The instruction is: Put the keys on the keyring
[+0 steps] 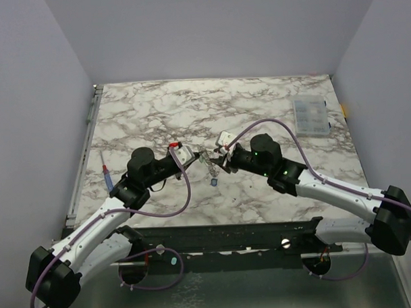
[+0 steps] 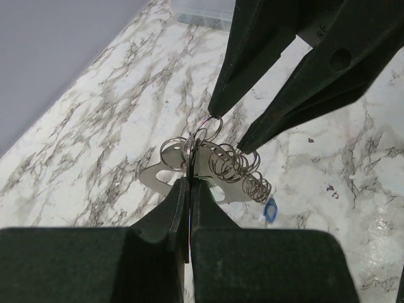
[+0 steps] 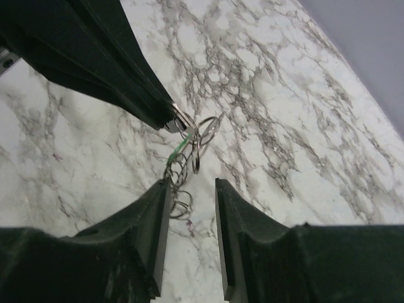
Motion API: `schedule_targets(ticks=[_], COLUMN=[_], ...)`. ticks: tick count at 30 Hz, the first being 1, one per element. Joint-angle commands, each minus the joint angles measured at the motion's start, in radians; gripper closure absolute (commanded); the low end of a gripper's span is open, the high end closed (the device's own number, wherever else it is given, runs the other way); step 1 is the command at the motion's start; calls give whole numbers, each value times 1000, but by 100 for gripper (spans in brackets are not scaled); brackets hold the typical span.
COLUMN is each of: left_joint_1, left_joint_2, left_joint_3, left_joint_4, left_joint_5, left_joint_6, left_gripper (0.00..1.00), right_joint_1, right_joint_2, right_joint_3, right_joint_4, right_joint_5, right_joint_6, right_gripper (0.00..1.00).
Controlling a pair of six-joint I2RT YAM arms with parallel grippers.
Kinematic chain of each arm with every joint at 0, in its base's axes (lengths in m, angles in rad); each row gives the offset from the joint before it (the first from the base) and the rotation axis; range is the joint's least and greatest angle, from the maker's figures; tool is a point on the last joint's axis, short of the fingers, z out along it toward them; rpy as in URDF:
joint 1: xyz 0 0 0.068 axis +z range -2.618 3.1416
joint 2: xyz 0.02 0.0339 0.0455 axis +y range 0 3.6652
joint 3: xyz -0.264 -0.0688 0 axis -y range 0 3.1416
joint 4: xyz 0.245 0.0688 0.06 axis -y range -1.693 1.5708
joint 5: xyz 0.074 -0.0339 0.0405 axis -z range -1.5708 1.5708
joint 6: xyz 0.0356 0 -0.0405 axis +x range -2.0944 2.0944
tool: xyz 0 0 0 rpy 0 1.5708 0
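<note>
Just above the middle of the marble table (image 1: pixel 271 97), the keyring (image 2: pixel 209 129) hangs in the air, pinched by the left gripper (image 2: pixel 189 184), whose fingers are pressed together on its wire loops. From the ring a short chain (image 2: pixel 247 174) of small links trails down towards the right gripper (image 3: pixel 192 188), and a flat silvery tag (image 2: pixel 151 175) shows behind the left fingers. A thin green sliver, the green key (image 3: pixel 181 147) seen edge-on, sits among the loops; whether it is threaded on cannot be told. The blue key (image 2: pixel 270 210) hangs in the air at the lower end of the chain, touching neither arm. The right gripper faces the left one with its fingers apart: one tip is at the top of the ring, the other beside the chain, gripping nothing. The two arms crowd the ring from both sides, hiding much of it in the overhead view. A blue-and-red pen-like tool (image 1: pixel 108 176) lies near the left edge, well apart, and a clear compartment box (image 1: pixel 310 116) sits near the far right corner. Its contents are too small to read.
</note>
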Motion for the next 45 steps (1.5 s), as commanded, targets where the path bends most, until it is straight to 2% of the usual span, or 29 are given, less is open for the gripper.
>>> schedule_targets(ticks=[1,4,6,7,13,20,23,26,30,33,39,42,45], left_joint_1=[8,8,7,9,8,10,11,12,13,15,21,21,21], left_joint_2=[-14,-12,-8,-5,1,-1,-3,-5,-9,-9,-4,8,31], left_joint_3=[43,46,47,46,47,43,39,36,33,32,43,89,154], left_joint_4=[2,1,3,4,15,36,42,48,55,54,42,-52,-171], left_joint_5=[-19,-21,-22,-21,-16,-1,5,5,-3,-15,-65,-78,-83], left_joint_6=[11,5,-1,-2,-16,-31,-36,-42,-48,-50,-52,-37,-53], left_gripper=[100,100,100,100,100,100,100,100,100,100,100,100,100], right_joint_1=[0,2,0,0,0,1,0,0,0,0,1,0,0], right_joint_2=[16,23,34,40,99,171,217,263,277,261,199,152,110], right_joint_3=[-28,-71,-94,-107,-172,-224,-236,-237,-246,-250,-236,-229,-216], right_joint_4=[39,120,167,195,350,537,627,682,708,673,507,403,308], right_joint_5=[-1,-6,-26,-39,-17,132,136,148,210,206,88,99,139], right_joint_6=[38,76,117,137,236,336,311,292,268,261,269,272,270], right_gripper=[49,27,5,1,0,0,5,16,49,67,79,85,85])
